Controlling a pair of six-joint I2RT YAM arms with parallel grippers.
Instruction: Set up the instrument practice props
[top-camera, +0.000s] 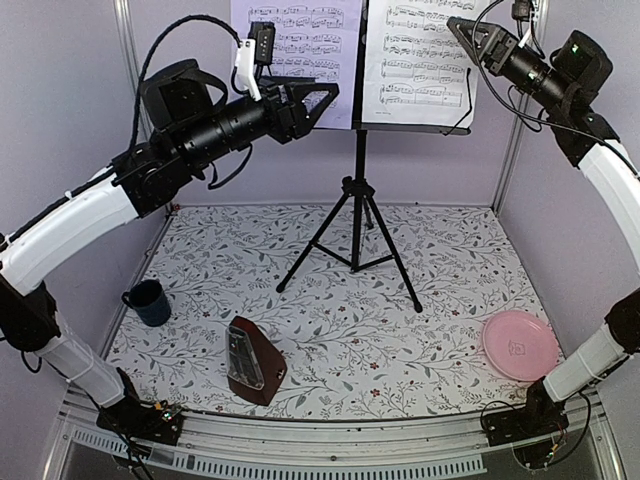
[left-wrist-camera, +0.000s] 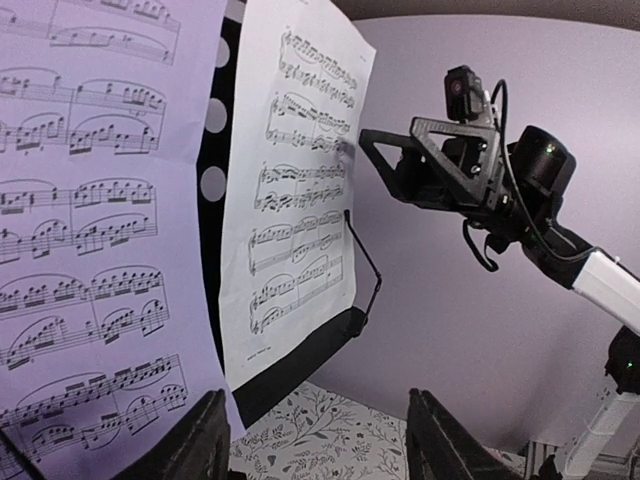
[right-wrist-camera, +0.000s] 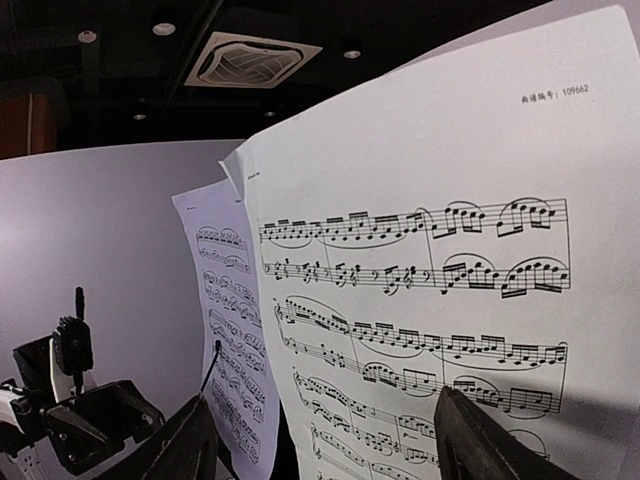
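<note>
Gaping empty at upper frame, left gripper (top-camera: 328, 100) and right gripper (top-camera: 458, 30) flank white printed music sheets (top-camera: 310, 40) on a black tripod stand (top-camera: 357, 185).

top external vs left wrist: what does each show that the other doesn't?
Only top external: the metronome, mug, pink plate and the stand's tripod legs. Only left wrist: the holes in the stand's desk. Both: the left sheet, the right sheet, and the right gripper, jaws open, beside the right sheet's edge.
</note>
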